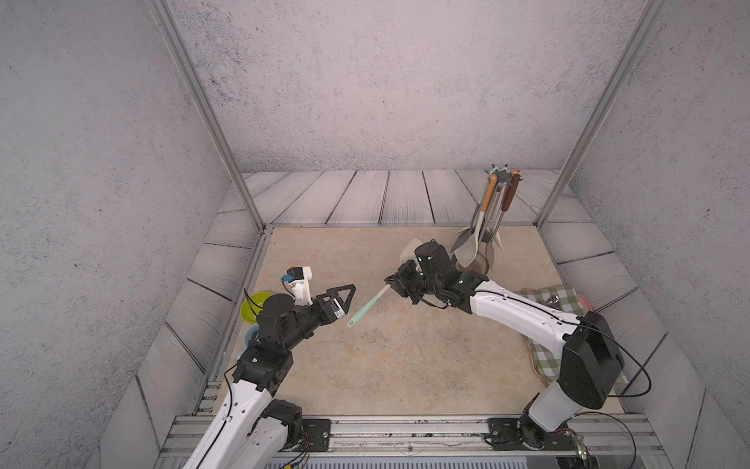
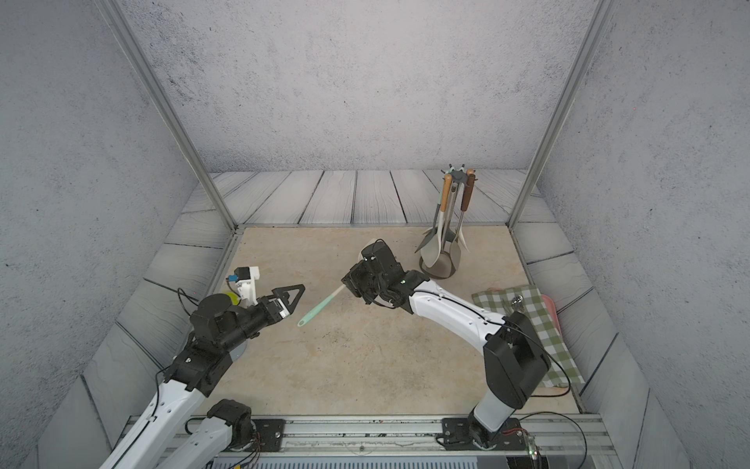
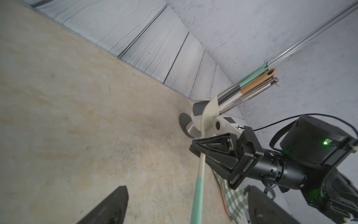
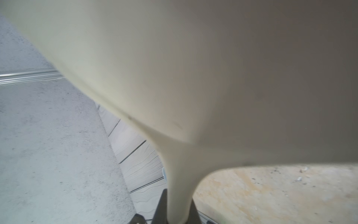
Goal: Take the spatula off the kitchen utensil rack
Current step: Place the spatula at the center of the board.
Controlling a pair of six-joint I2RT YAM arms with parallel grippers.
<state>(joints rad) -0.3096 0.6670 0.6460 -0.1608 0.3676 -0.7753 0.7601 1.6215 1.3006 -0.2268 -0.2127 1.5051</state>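
Here the left wrist view best shows the right gripper (image 3: 200, 153) pinching the cream-and-mint silicone spatula (image 3: 201, 168); left gripper (image 1: 345, 300), outstretched, gapes wide.

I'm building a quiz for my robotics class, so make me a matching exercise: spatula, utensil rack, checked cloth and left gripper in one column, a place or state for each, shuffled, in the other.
1. cream spatula with mint-green handle
2. tall dark grey metal utensil rack
3. green-and-white checked cloth
4. left gripper

A. jaws wide open
B. lying under the right arm
C. standing far right on the table, utensils hanging
D. clamped in the right gripper

Pairs: 1-D, 2-C, 3-B, 4-A
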